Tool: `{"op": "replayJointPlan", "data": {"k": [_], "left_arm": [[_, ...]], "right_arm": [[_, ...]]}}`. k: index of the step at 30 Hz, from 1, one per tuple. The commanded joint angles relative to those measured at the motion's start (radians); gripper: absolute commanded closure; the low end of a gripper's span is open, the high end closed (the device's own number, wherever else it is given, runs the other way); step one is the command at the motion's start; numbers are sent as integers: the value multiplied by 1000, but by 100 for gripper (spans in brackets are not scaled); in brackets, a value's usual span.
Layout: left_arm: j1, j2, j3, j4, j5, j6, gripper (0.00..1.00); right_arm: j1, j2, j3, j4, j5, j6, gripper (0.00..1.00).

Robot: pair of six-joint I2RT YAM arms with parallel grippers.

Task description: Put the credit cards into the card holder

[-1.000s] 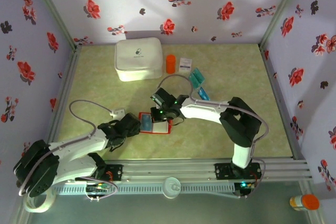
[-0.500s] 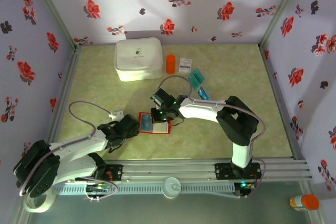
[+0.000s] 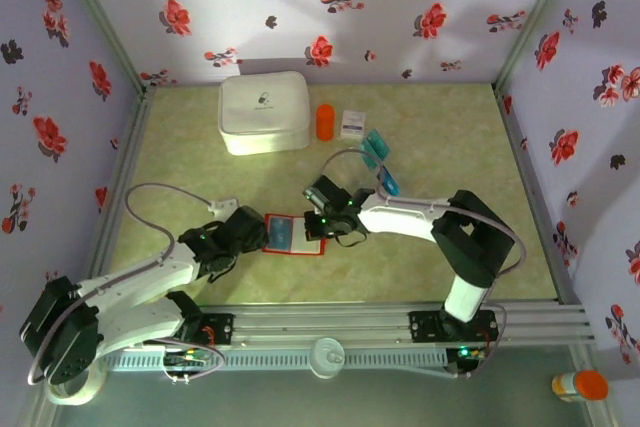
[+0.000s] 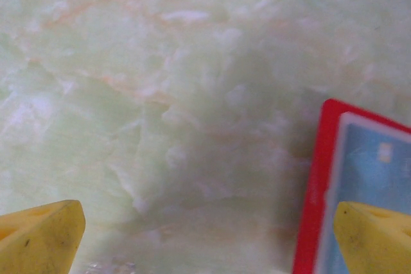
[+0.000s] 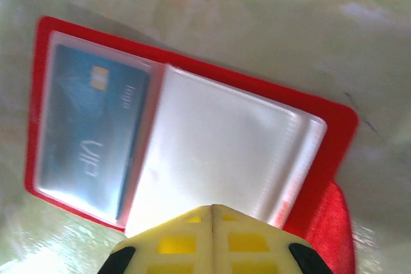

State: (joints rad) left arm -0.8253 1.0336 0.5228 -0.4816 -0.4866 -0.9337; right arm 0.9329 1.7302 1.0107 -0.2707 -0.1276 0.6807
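Right arm shifts rightward since second ago; left arm lifts slightly. Red card holder (image 3: 296,235) lies open and flat at centre-front of table, long axis left-right. Blue card (image 5: 90,136) sits sleeved in its left page. Right gripper (image 5: 214,213) pinched closed above holder's near edge; I see nothing between fingers. Left gripper (image 4: 212,235) spread wide, straddling holder's left edge. Loose credit cards (image 3: 375,148) lie behind-right of holder, nearer right arm. Count unclear: too small and overlapping.
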Motion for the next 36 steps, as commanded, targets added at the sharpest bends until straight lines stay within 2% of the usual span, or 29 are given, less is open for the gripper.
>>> {"op": "replayJointPlan", "data": {"k": [1,9,17,36], "left_arm": [[-13,4,57,-21,7,33,0],[-70,98,128,56,42,23,0],[-128,226,142,140,53,5,0],[-136,289,41,250,79,-6,0]], "right_arm": [[-16,-38,-44,17,46,9,95],[-68,-85,-92,11,55,-13,95],[-71,-90,-36,-10,38,-32,96],[-59,68,67,-3,-14,-29,97]]}}
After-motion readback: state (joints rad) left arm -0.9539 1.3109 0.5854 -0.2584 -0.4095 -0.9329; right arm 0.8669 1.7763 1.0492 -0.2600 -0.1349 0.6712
